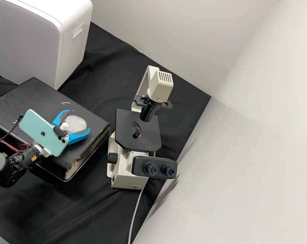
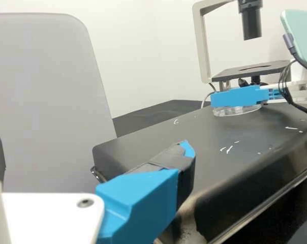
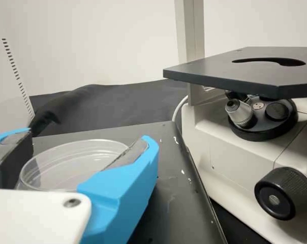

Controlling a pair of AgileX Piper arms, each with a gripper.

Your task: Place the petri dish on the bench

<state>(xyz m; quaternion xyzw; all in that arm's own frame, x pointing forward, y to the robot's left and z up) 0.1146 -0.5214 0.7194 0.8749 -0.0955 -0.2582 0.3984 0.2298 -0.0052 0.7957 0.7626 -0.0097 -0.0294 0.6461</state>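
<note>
The right gripper (image 1: 78, 121) has its blue fingers (image 3: 124, 175) pressed against both sides of the clear petri dish (image 3: 67, 165). It holds the dish at the top of a black box (image 1: 41, 98) that stands on the cloth-covered bench (image 1: 92, 210), just beside the microscope (image 1: 139, 149). The left gripper (image 2: 90, 142) has its fingers spread wide with nothing between them, low beside the box's near corner and facing a white appliance (image 2: 41, 91).

White microscope (image 1: 139, 135), black box (image 1: 41, 98), white cabinet (image 1: 38, 37)
</note>
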